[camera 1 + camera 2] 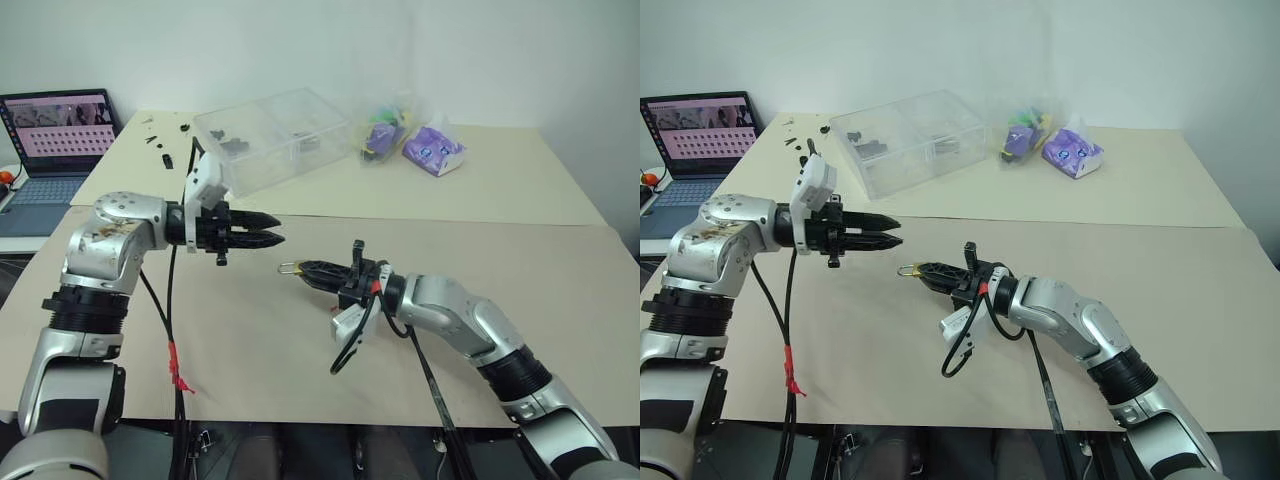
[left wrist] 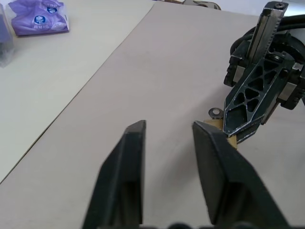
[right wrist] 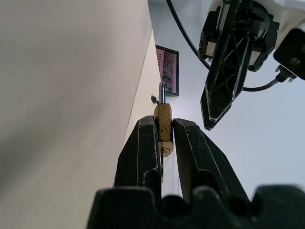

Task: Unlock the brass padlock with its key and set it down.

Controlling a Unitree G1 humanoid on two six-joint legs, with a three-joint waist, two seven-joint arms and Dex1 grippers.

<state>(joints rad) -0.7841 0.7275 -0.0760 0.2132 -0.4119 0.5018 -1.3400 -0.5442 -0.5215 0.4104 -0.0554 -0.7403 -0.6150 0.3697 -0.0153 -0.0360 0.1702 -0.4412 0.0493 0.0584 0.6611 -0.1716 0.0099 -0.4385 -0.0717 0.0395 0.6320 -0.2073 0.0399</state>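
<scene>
Beige paper covers the counter (image 1: 520, 190) under both arms. At centre frame, above the counter, the brass padlock (image 3: 164, 125) sits pinched between the right end effector (image 1: 305, 271) fingers, shackle outward. Small, rigid and smooth, it probably twists easily; the flat brass sides look the best hold. Left end effector (image 1: 272, 229), centre-left, holds nothing; its fingers stand slightly apart.
</scene>
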